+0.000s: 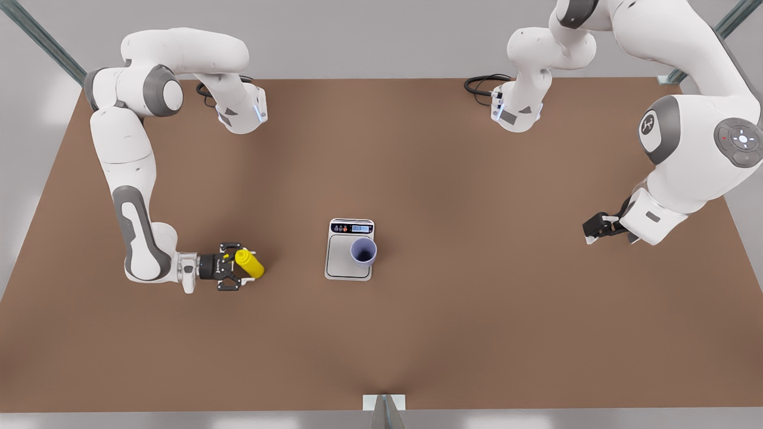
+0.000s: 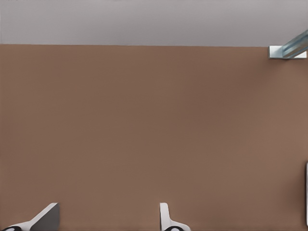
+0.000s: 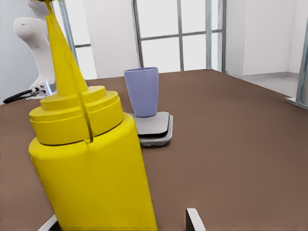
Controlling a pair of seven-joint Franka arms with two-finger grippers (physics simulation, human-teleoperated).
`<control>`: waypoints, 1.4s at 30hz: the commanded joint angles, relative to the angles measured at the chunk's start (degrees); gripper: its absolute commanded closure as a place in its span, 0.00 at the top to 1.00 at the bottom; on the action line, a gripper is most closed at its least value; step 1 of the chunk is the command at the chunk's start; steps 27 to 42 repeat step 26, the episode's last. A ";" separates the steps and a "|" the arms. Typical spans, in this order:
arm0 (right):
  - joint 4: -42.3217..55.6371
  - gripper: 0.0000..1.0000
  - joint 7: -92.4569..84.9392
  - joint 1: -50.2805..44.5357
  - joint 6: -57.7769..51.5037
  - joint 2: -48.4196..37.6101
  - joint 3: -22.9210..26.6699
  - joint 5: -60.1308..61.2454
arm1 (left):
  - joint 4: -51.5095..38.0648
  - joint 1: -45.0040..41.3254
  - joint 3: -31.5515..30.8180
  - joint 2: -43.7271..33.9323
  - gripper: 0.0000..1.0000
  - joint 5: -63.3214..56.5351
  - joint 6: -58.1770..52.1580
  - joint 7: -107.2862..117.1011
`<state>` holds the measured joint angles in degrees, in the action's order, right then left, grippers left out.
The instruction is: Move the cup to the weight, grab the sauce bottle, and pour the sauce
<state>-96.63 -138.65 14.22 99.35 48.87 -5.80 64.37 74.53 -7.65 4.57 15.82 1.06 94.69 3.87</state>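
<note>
The right gripper (image 1: 233,266), at the front view's left, has its fingers spread around the sauce bottle (image 1: 249,264), which stands upright on the brown table (image 1: 477,333). The bottle sits between the fingers; whether they press on it cannot be told. In the right wrist view the yellow bottle (image 3: 91,163) stands close, its pointed nozzle up.

The left gripper (image 1: 598,231) hangs over bare table at the front view's right, well apart from everything, its fingers (image 2: 166,219) spread apart and holding nothing.

The cup (image 1: 363,251) stands upright on the scale (image 1: 343,262) at the table's middle. The scale's display is too small to read.
</note>
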 commanded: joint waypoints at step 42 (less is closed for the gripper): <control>12.86 1.00 131.09 -13.69 -7.24 -36.04 10.28 -60.33 | 0.00 -0.09 0.00 0.08 1.00 0.00 0.06 0.00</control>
